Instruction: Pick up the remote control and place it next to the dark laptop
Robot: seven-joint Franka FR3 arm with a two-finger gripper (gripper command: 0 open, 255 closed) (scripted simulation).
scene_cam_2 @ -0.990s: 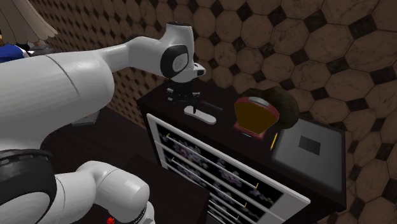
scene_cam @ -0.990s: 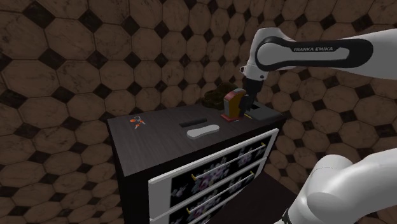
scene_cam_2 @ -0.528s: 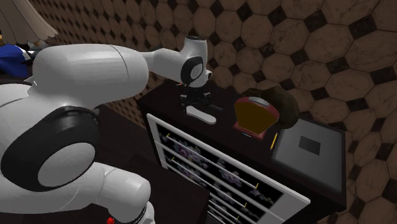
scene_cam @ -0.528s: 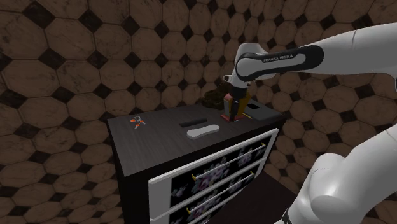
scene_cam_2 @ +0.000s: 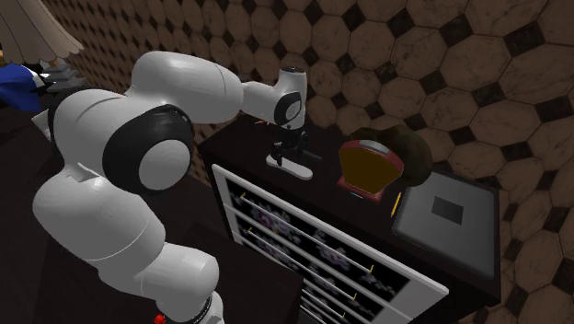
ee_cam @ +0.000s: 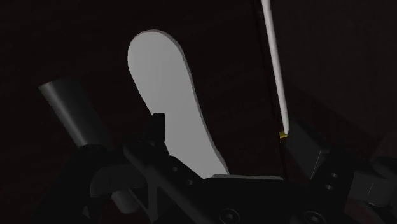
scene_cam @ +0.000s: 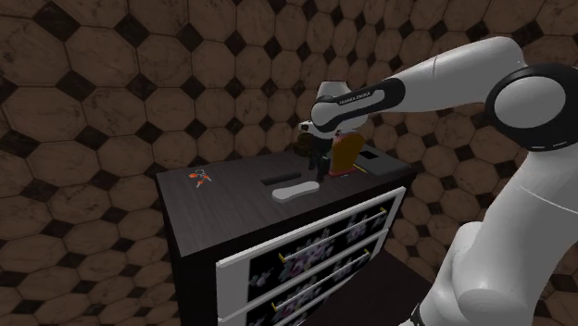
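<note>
Pretty dim renders, flat soft light. White arm [scene_cam: 523, 213] is the brightest thing, gently shaded; wrist view's near black apart from the pale remote control [ee_cam: 170, 108].

Noting a dark dresser [scene_cam: 190, 218] with white drawer fronts [scene_cam: 315, 250] that carry a flower pattern. On its top I see:
- a small orange item [scene_cam: 196, 176] near the back corner
- a flat black bar [scene_cam: 276, 180] around mid-top
- an upright orange plaque on a red base [scene_cam_2: 371, 170]
- a dark brown rounded object [scene_cam_2: 416, 155] just behind the plaque

An octagon-tiled wall [scene_cam: 111, 83] stands behind the dresser.
</note>
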